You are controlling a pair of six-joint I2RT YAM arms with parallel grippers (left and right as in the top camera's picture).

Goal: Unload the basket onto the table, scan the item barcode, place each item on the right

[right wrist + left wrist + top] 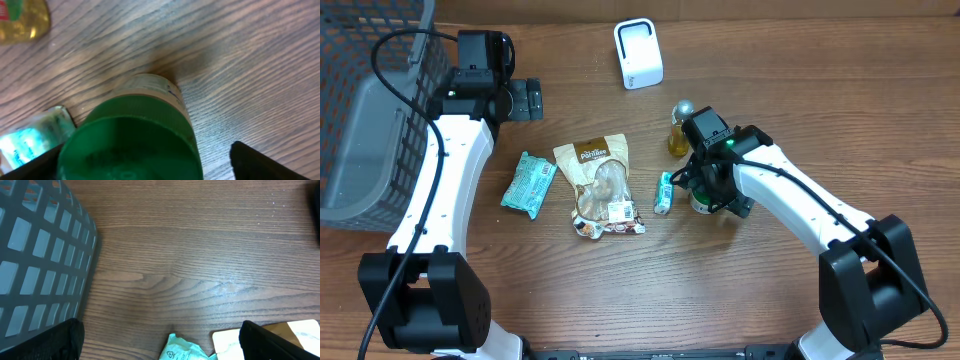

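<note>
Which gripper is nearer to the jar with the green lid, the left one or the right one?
Right. The right gripper is directly above the green-lidded jar, one finger on each side. The left gripper is far across the table, beside the basket.

Overhead is looking straight down at the table (800, 60), sharing the basket (40, 255) with the high left wrist view and the green lid (130, 140) with the close right.

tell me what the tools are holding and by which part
Nothing is held. The right tool stands open around the green-lidded jar, not gripping it; the left tool is open and empty.
</note>
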